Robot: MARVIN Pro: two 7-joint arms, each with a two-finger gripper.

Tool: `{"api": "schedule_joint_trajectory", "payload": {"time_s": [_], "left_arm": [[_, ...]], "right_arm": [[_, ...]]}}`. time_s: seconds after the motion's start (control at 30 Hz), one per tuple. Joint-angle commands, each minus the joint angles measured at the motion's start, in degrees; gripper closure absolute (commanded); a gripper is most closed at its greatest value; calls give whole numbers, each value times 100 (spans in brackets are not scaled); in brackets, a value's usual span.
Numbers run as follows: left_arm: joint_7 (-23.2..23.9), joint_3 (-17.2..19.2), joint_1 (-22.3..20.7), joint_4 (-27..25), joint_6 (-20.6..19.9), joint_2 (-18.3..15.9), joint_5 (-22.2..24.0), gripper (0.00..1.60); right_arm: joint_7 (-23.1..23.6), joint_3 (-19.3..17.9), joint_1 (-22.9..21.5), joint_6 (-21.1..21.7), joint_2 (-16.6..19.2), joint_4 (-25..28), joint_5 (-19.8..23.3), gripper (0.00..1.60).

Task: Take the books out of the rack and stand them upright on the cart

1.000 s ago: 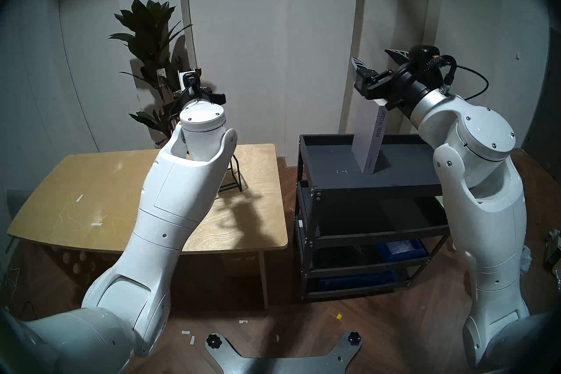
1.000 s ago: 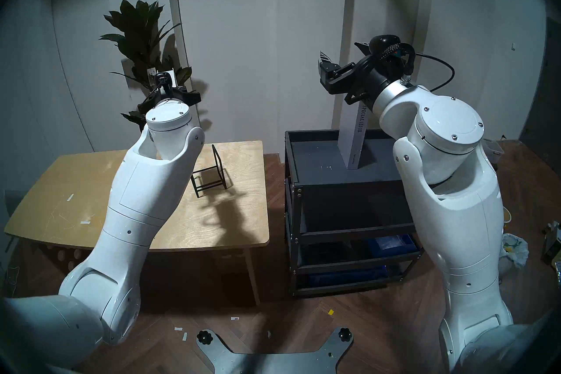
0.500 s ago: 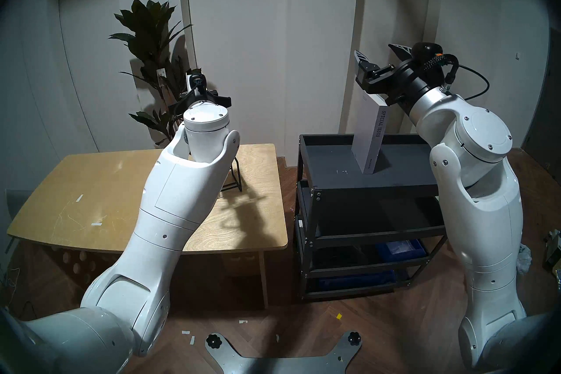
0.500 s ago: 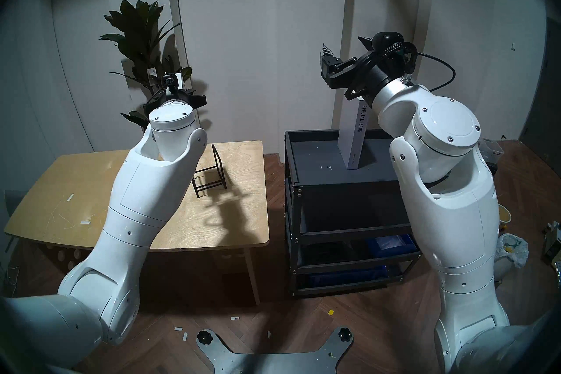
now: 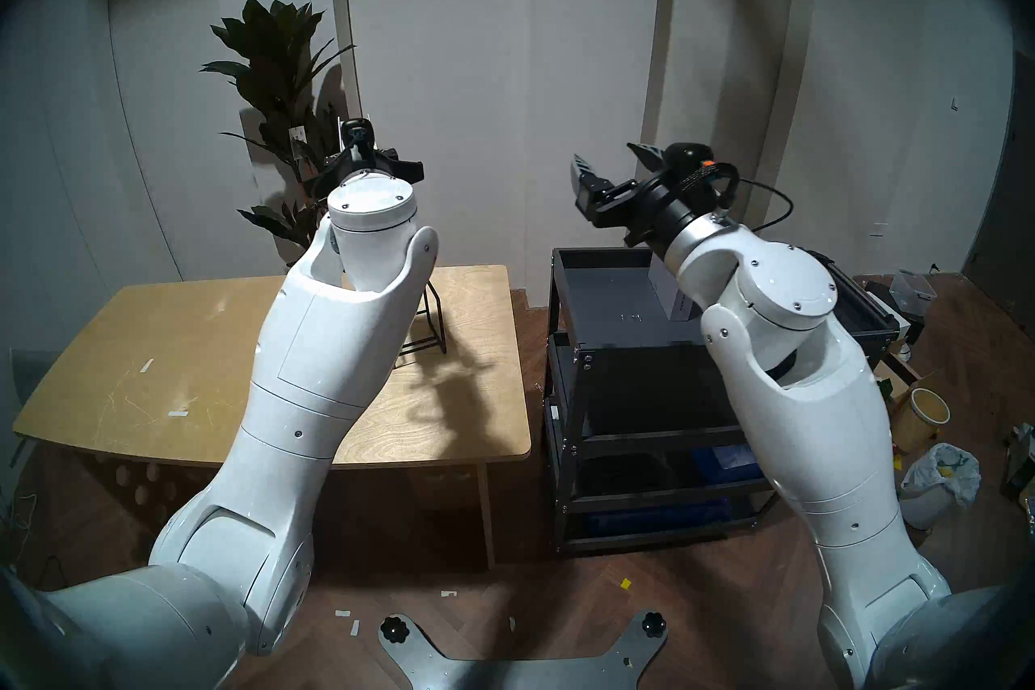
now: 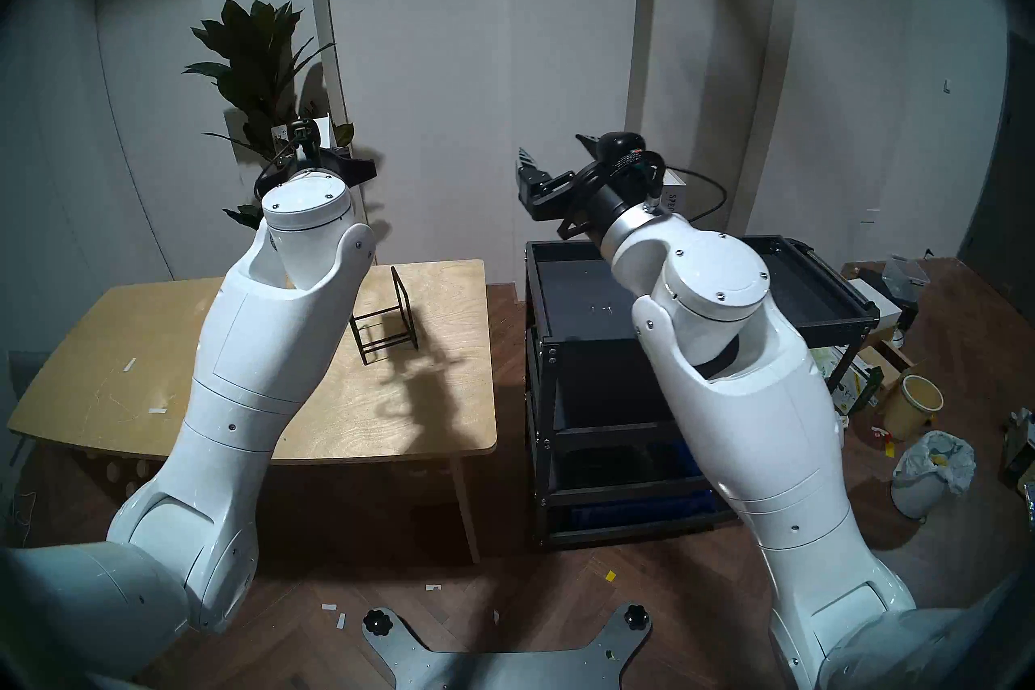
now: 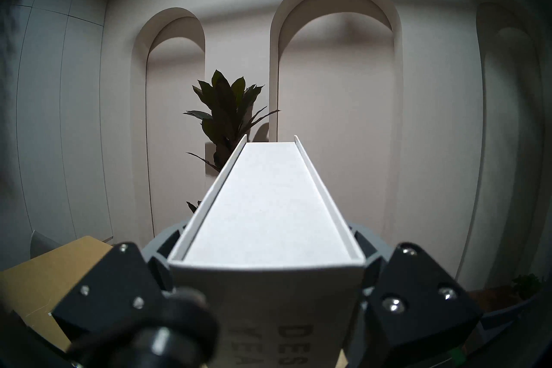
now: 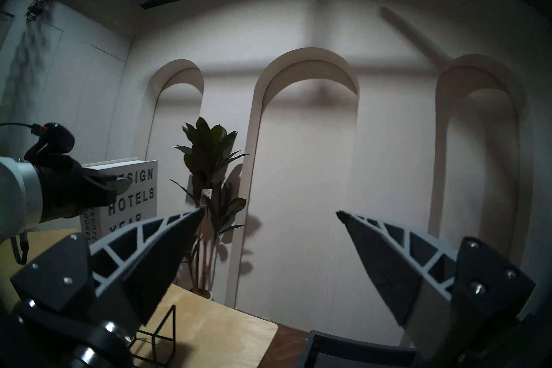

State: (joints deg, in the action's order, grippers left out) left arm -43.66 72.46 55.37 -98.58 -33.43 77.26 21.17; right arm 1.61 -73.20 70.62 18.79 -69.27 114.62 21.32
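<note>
- White book "DESIGN HOTELS" (image 8: 125, 194) is pinched in the left fingers (image 7: 167, 251), high over the desk (image 5: 168, 336).
- The right fingers (image 8: 185, 227), spread wide and holding nothing, have swung down and left, away from the tall book (image 6: 672, 193) on the cart (image 5: 616, 330).
- The wire rack (image 6: 386, 322) is empty.
- One book is done, I think; this one goes next.

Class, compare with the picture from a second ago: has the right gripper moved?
Yes. The right gripper has dropped and swung toward the view's left, judged against the cart; it is open.
</note>
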Motion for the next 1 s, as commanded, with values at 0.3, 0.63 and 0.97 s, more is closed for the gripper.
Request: {"api": "schedule_joint_trajectory", "payload": {"time_s": [0.3,0.63,0.97], "left_arm": [[-124,84,-458,-463,-416,244,38,160],[-421,-138,-779,-356,-583,594,-61,160],[-749,-327,-1054,-192,-706,925,-114,160]], "right_arm": [[155,1220,-859,-906,-427,-809,-983,0],[80,1555,-1109,-1288,-775,-1346,-1215,0],[-42,1720,-1199,-1653,-996,-1793,-1276,0]]}}
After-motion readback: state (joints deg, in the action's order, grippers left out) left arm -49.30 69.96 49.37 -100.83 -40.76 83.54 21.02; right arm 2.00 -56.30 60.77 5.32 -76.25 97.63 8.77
